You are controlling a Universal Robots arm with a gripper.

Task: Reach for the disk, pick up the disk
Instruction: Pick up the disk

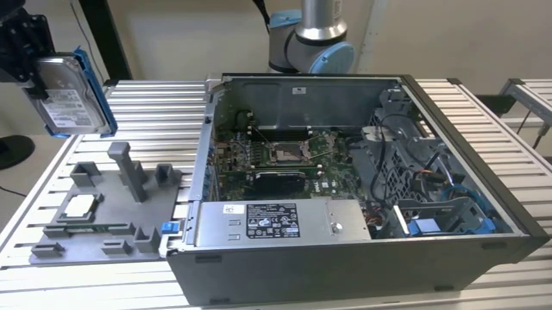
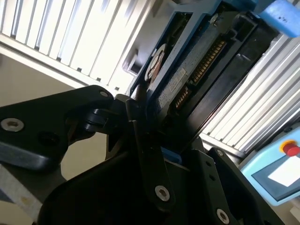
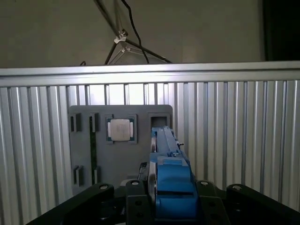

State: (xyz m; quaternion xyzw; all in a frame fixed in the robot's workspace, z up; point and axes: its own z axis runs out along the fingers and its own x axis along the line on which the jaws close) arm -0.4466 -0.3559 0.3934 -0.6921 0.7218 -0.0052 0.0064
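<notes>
The disk (image 1: 67, 90), a silver-grey hard drive with a white label in a bright blue bracket, hangs upright in the air at the exterior view's upper left, well above the grey fixture tray (image 1: 103, 213). My black gripper (image 1: 26, 48) is shut on the disk from above. In the first wrist view the disk's blue bracket edge (image 3: 169, 183) sits clamped between the black fingers (image 3: 136, 201). In the second wrist view the disk's underside with its connector (image 2: 197, 70) shows held in the fingers (image 2: 140, 136).
An open computer case (image 1: 362, 194) with motherboard, power supply and a blue bay (image 1: 440, 223) fills the slatted table's middle and right. The grey fixture tray holds a small square silver chip (image 1: 79, 205) and upright posts (image 1: 129, 171). The arm's base (image 1: 311, 45) stands behind the case.
</notes>
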